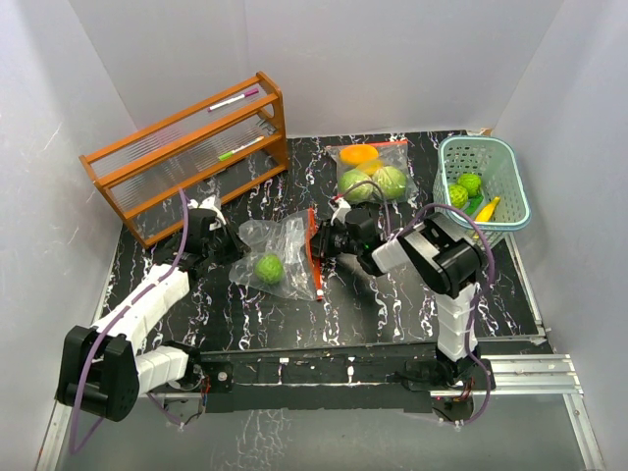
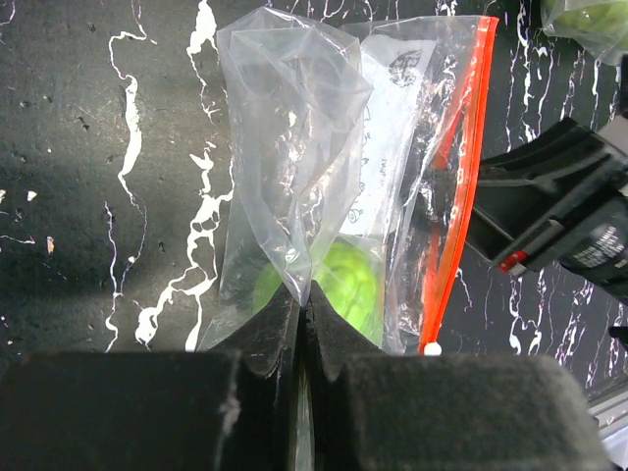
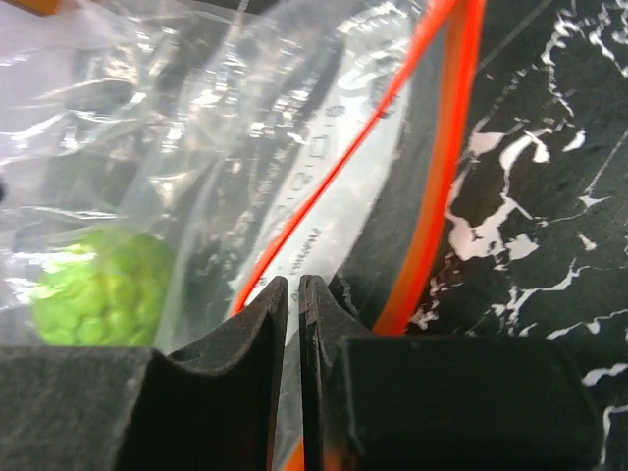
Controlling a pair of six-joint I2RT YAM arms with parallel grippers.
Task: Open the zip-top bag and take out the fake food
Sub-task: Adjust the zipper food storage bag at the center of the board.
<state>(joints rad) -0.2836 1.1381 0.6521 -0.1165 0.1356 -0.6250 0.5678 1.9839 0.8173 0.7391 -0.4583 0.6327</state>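
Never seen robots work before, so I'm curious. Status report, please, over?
Left gripper shut on bag's clear end. Right gripper shut on its orange zip edge. Green ball inside bag. Second bag lies apart, behind.

Rack [image 1: 186,162] far left, basket [image 1: 517,186] far right, filled bag [image 1: 373,175] between, open tabletop [image 1: 392,304] nearside

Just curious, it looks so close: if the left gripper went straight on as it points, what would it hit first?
The left gripper pinches the zip-top bag; just beyond its tips sits the green ball inside the bag, probably met first.
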